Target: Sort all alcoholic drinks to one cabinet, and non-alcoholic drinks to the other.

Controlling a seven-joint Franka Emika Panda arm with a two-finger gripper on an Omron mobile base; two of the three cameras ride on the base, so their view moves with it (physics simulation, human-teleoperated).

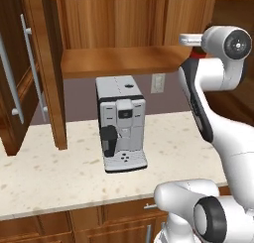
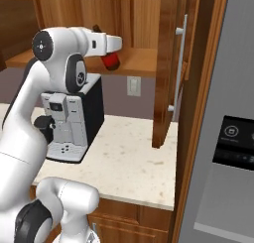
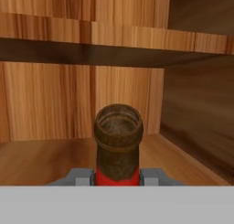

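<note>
My gripper is shut on a dark brown bottle with a red label, holding it at the label. Its slim neck and open mouth rise in front of the hand camera. In the right base view the gripper reaches into the open upper cabinet, and the bottle hangs just over the lower shelf. From the left base view, a bit of the red label shows behind the arm at the shelf's right end. The hand view shows bare wooden shelf around the bottle.
A grey coffee machine stands on the speckled counter under the cabinet. The cabinet doors hang open at the left and right. A grey fridge fills the far right.
</note>
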